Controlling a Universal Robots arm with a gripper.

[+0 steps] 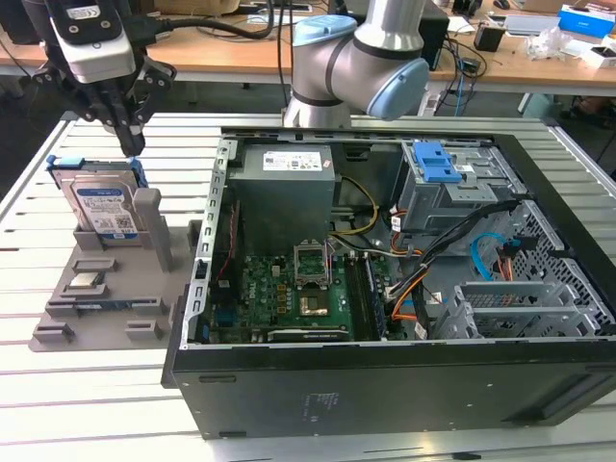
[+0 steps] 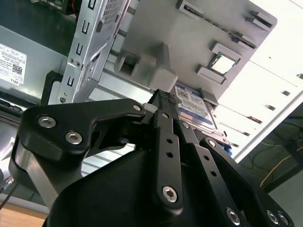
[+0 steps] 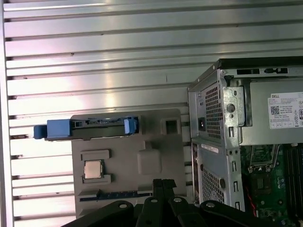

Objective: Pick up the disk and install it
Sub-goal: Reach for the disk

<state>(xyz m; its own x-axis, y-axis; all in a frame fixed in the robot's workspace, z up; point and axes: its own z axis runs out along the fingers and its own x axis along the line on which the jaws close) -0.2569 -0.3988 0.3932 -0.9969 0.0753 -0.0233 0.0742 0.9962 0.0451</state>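
The disk (image 1: pixel 101 207) stands on edge in a slot at the back of a grey holder (image 1: pixel 96 313), its blue-and-white label facing the camera and blue rails along its sides. My gripper (image 1: pixel 132 144) hangs just above the disk's top right corner, apart from it, fingers together and holding nothing. The first wrist view looks down on the disk's top edge (image 3: pixel 87 127), with the gripper (image 3: pixel 163 185) short of it over the holder (image 3: pixel 156 142). In the second wrist view the fingertips (image 2: pixel 163 97) point toward the disk's label (image 2: pixel 194 106).
An open computer case (image 1: pixel 385 385) lies to the exterior view's right of the holder, with a grey power supply (image 1: pixel 284 183), a motherboard (image 1: pixel 298 289) and a drive cage with a blue latch (image 1: pixel 438 164). A small square chip (image 1: pixel 87 282) sits on the holder. The slatted metal table (image 1: pixel 87 404) surrounds everything.
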